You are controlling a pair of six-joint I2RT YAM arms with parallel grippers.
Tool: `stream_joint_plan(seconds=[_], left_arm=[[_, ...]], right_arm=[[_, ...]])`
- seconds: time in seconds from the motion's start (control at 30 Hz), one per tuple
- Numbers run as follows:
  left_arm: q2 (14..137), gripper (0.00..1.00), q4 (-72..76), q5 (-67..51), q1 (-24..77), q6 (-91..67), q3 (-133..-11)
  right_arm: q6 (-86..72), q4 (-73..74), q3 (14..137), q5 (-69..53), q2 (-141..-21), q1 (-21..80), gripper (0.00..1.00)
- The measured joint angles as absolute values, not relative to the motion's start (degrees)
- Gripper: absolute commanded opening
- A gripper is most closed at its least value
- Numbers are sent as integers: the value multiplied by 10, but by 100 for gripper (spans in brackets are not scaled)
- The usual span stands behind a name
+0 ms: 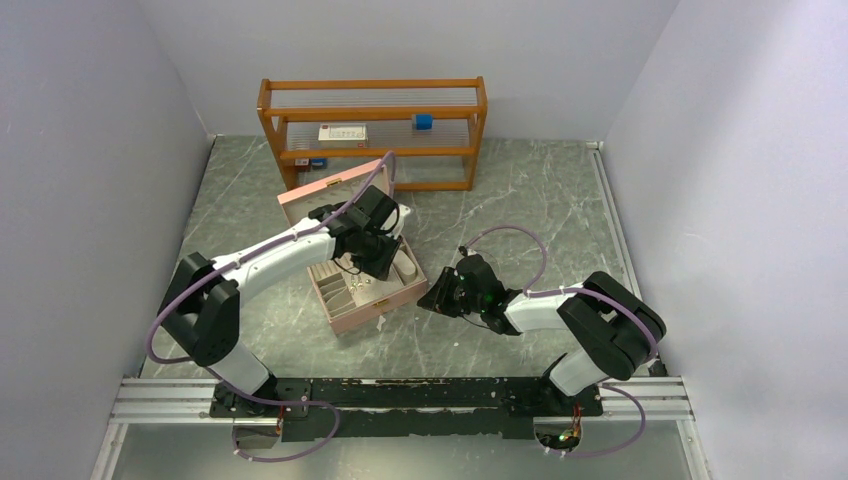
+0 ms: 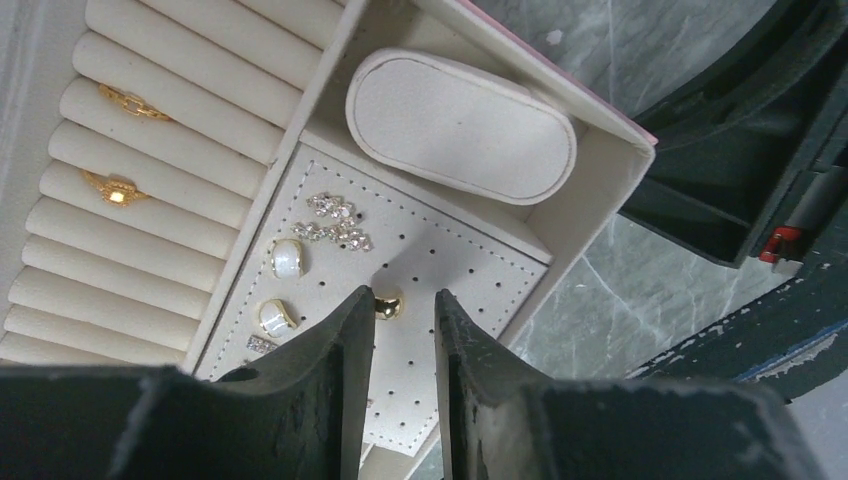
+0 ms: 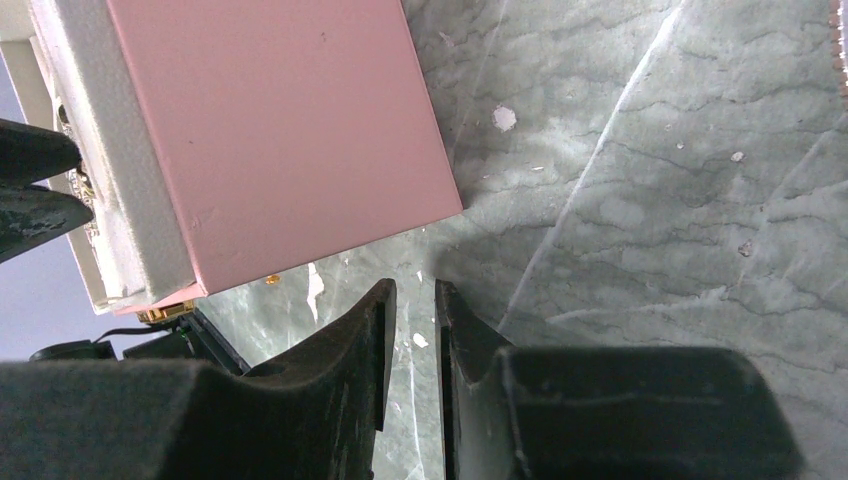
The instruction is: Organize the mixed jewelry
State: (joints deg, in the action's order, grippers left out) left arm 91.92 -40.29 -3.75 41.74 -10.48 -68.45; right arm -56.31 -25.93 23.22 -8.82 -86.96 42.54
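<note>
Left tool [image 2: 403, 294]: dark fingers at lower centre of its wrist view, slightly apart, clamped on nothing.

Gold ball stud [image 2: 388, 305]: sits in the gap at the fingertips, on the perforated pad [image 2: 450, 260].

Mixed jewelry [image 2: 300, 260], all inside the open pink jewelry box [image 1: 372, 310]:
- crystal pieces [image 2: 335, 222] and white oval earrings [image 2: 287, 258], on the pad left of centre;
- gold rings [image 2: 113, 188], wedged in the ring rolls [image 2: 170, 130] at upper left.

Oval cushion [image 2: 460, 125]: upper centre, bare.

Right tool [image 3: 413, 285]: fingers narrowly apart and holding nothing, over the desk [image 3: 650, 200] beside the box's pink wall.

Handling, as judged: pieces are very light, rigid, smooth and likely to slip or flick away. Stones and thin posts look delicate. Pinch each by its body with the fingertips and a light squeeze; take rings across the band.
</note>
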Motion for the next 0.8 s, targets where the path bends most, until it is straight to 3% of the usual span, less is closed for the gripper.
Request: stream_joint_plan(seconds=[0.13, 0.5, 0.8], left_arm=[[911, 35, -403, -48, 417, -105, -684], [889, 51, -402, -44, 417, -119, -684], [854, 32, -363, -52, 417, -145, -659]], right_arm=[[-564, -259, 232, -87, -869, 426, 25], [-562, -219, 228, -67, -809, 426, 26], [-557, -193, 227, -46, -755, 426, 26]])
